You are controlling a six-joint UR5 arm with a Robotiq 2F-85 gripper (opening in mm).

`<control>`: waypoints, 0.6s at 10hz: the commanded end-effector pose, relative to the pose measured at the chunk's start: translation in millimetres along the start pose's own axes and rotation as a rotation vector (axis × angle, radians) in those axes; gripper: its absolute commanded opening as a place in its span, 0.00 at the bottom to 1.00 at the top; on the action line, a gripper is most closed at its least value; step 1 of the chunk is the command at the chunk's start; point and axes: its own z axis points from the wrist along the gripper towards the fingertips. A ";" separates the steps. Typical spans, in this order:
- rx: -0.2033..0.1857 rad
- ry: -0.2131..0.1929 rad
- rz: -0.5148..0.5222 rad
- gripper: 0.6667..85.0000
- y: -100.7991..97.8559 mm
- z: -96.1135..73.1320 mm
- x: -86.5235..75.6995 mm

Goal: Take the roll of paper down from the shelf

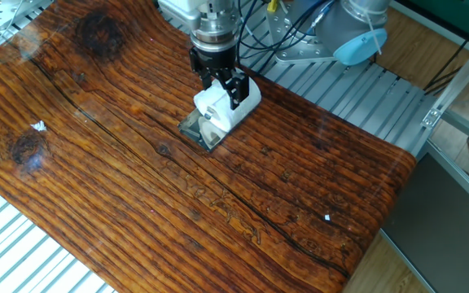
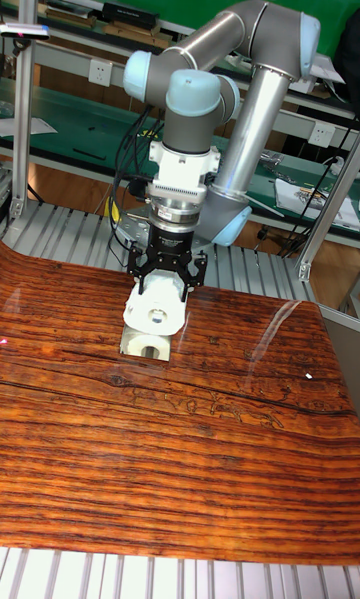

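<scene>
The roll of paper (image 1: 216, 111) is white and lies on the shelf (image 1: 195, 132), a small dark metal rack on the wood-grain table; its core hole faces the front left. My gripper (image 1: 222, 85) comes straight down on the roll from above. One black finger sits on each side, and the jaws press into its soft sides. In the tall fixed view, the gripper (image 2: 165, 281) grips the top of the roll of paper (image 2: 154, 315). Under the roll, the shelf (image 2: 150, 348) shows as a shiny bracket. The roll still rests on the rack.
The wood-grain table top (image 1: 218, 203) spreads around the rack. Behind it lie ribbed aluminium panels (image 1: 357, 89) and the arm's base with a blue cap (image 1: 357, 47). Cables hang above the wrist. Small white specks (image 1: 327, 216) lie on the wood.
</scene>
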 end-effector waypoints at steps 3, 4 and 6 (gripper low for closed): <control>-0.008 0.003 -0.020 0.74 -7.1 -4.4 -2.6; 0.001 0.010 -0.023 0.72 -12.4 -6.8 -1.3; 0.011 0.006 0.007 0.61 -12.9 -7.8 -4.7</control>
